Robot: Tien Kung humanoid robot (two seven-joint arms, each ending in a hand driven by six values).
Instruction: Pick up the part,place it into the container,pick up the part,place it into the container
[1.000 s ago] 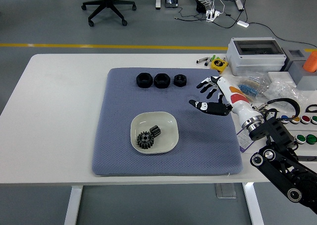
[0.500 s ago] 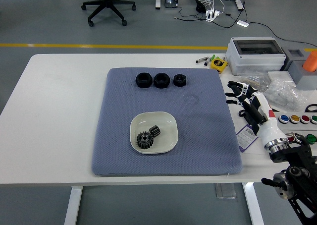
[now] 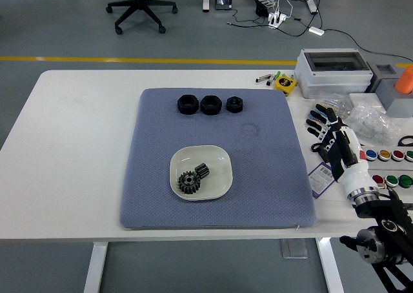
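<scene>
My right hand [image 3: 332,137] hangs over the right side of the white surface [image 3: 77,151], just off the right edge of the blue-grey mat [image 3: 271,177], with its fingers [image 3: 317,120] spread loosely and nothing in its hold. The white forearm behind it runs down toward the lower right corner, where the black joints of my arm show. On the mat, a little left of its middle, sits the container, a pale shallow dish [image 3: 219,161] with rounded corners, and inside it lie two dark parts: a toothed gear [image 3: 189,182] toward the near side and a smaller ridged cylinder [image 3: 202,171] just behind it, the two looking as if they touch, though the view is too small for me to be sure. Along the far edge of the mat stand three black nuts [image 3: 210,104] in a row, the two on the left close together and the smallest one on the right slightly apart from them. Beyond my hand, on the right part of the surface, I see a grey box with a clear lid [image 3: 333,71], a yellow tape measure [image 3: 284,83] just left of it, some clear plastic bags [image 3: 374,122], and a row of coloured buttons [image 3: 387,155] near the right edge.
</scene>
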